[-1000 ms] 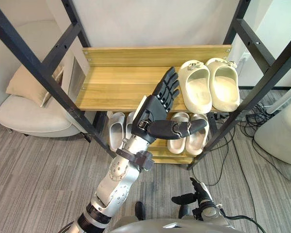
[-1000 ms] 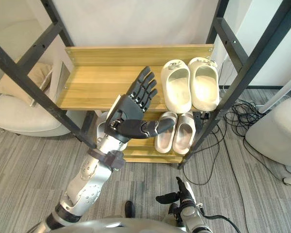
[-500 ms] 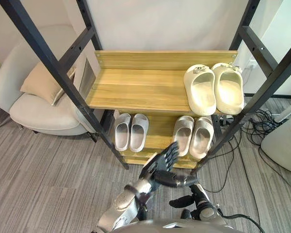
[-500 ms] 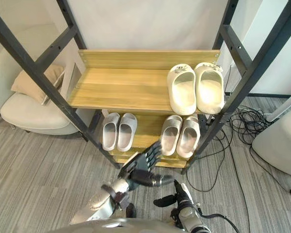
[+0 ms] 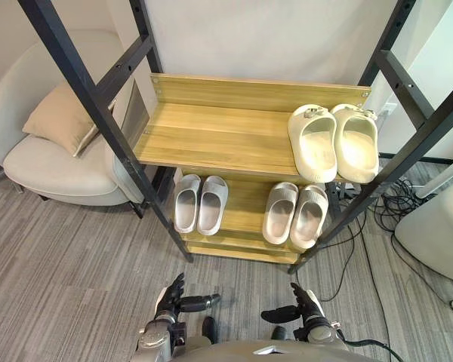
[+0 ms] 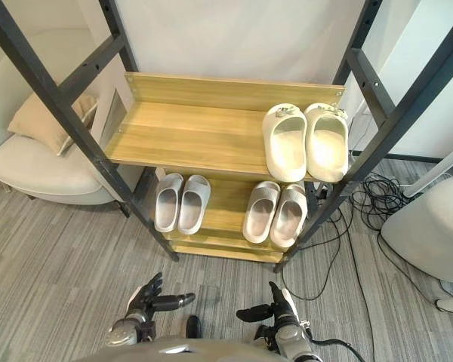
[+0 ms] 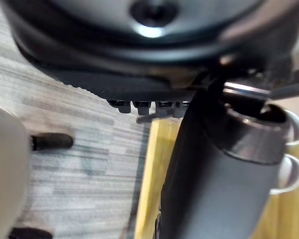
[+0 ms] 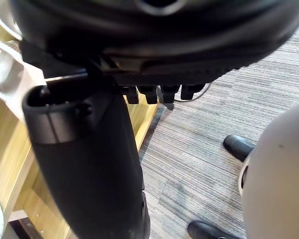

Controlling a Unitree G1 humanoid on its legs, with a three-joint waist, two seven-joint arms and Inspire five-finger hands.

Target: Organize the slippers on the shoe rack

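Three pairs of slippers sit on the shoe rack (image 5: 98, 105), each pair side by side with the toes pointing to the back of the rack. The cream slippers (image 5: 313, 145), the largest and thick-soled, lie on the upper shelf (image 5: 211, 136) at its right end, in the upper right of the head views; the rest of that wooden shelf is bare. On the lower shelf (image 5: 245, 211) the pale grey slippers (image 5: 187, 205), a smaller pair, lie at the left, and the beige slippers (image 5: 279, 213) lie at the right, tilted a little toward the right, with a strip of bare wood between the two pairs. The rack has light wooden boards in a black metal frame whose slanted posts cross the upper corners of the frame. Both hands hang low at the bottom edge of the head views, well apart from the rack and over the grey striped floor (image 5: 68, 256). The left hand (image 5: 171, 296), at bottom centre-left, is open and holds nothing, its fingers pointing up toward the rack and its thumb stretched out to the right. The right hand (image 5: 300, 303), at bottom centre-right, is likewise open and empty, its thumb stretched to the left toward the other hand. A pale armchair (image 5: 53, 162) with a beige cushion (image 5: 57, 117) stands at the left edge, and black cables (image 5: 385, 204) lie on the floor at the right.
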